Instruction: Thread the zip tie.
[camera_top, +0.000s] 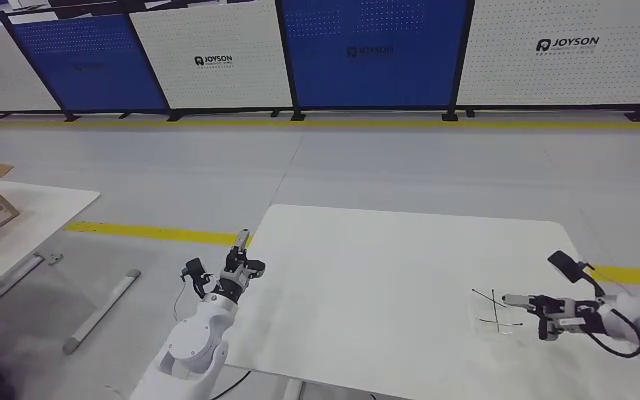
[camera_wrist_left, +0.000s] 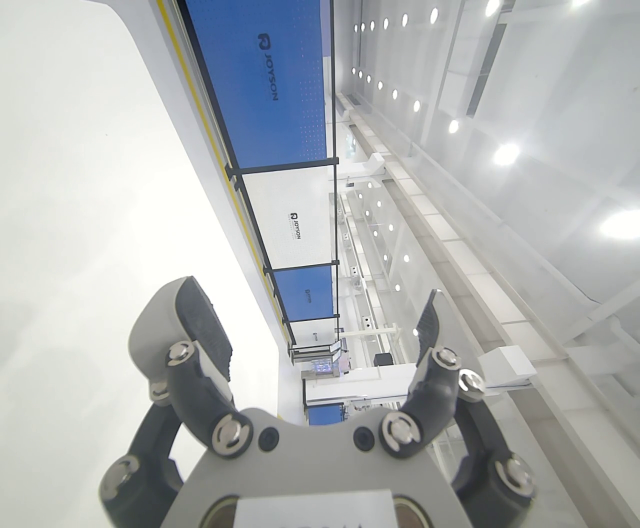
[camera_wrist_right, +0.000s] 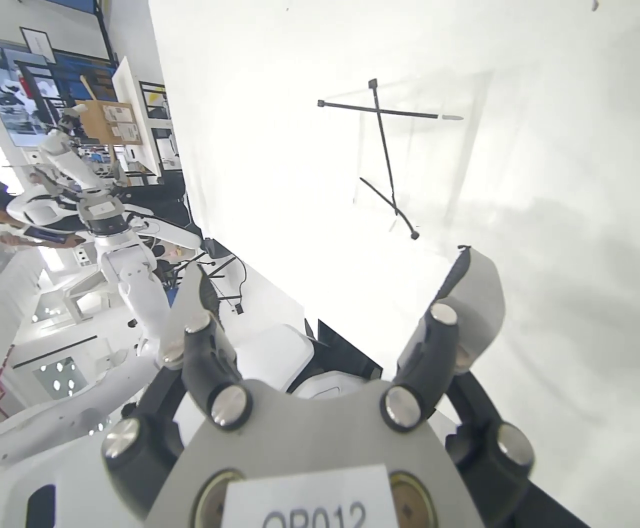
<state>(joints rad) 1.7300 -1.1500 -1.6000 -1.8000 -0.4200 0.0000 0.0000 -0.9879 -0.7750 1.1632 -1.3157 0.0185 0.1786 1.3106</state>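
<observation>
Black zip ties (camera_wrist_right: 385, 150) lie crossed near spread right claw (camera_wrist_right: 328, 257); left claw (camera_wrist_left: 310, 289) spread.

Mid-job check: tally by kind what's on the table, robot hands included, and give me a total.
Thin black plastic zip ties: 3, lying crossed
Clear rectangular tray around them: 1
White table: 1
Robot hands: 2, left hand and right hand, both open and empty
Total: 7
</observation>
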